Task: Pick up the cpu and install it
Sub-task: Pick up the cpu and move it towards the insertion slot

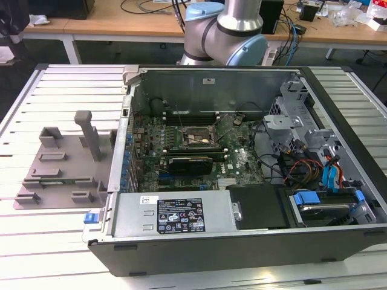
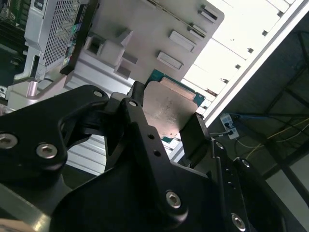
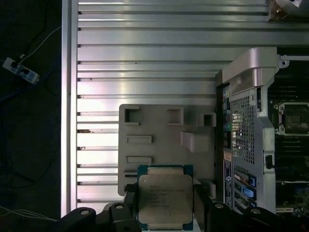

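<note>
— Where's the cpu (image 3: 165,200)?
— I see it clamped between the gripper (image 2: 166,118) fingers in both wrist views, held well above the slatted table. The exterior view gives me the whole open case (image 1: 242,241) and its socket (image 1: 195,138).

Slatted metal table (image 1: 54,90) is spanning the exterior view; wooden desks (image 1: 109,24) are running along its upper edge. In the first wrist view, a power strip (image 3: 19,70) is lying on dark floor (image 3: 29,145), upper left.
</note>
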